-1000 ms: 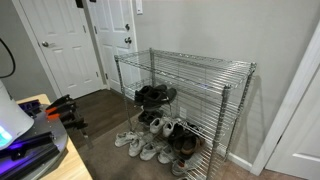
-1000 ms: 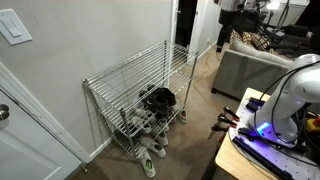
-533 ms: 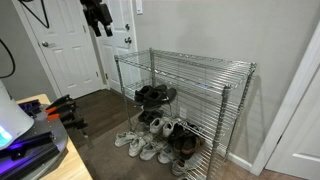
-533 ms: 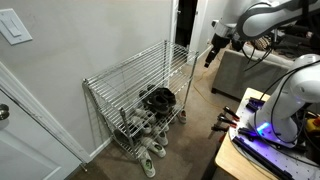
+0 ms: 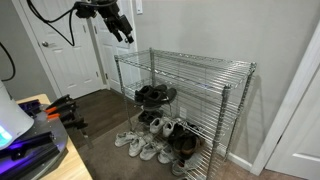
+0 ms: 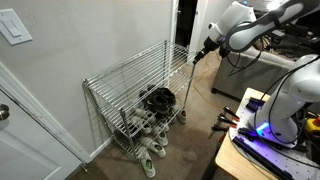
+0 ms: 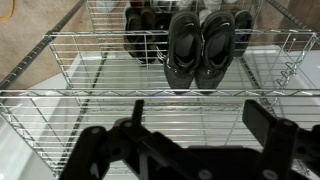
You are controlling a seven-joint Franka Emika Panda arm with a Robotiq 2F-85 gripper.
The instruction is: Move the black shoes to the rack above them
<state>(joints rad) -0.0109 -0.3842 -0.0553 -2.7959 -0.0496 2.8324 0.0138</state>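
The black shoes sit side by side, touching, on the middle tier of the rack. That puts them directly under the bare top tier where they belong, towards the end of the rack nearest the door. In the wrist view they show past the front edge of the top tier as two matte dark shapes.

I'd guess they are light, with soft uppers that give under a squeeze and a firmer sole. The matte surface shouldn't be slippery and nothing about them looks fragile, though the straps could catch in the wire grid. The sensible hold looks like the heel collar or across the opening, one shoe at a time. They would have to come out through the front of the rack, since the top tier closes off the way straight up.

On the lowest level of the rack lies a jumble of pale sneakers.

The gripper hangs above that same door-side end of the rack, well apart from the shoes. Its jaws are spread wide with nothing between them.
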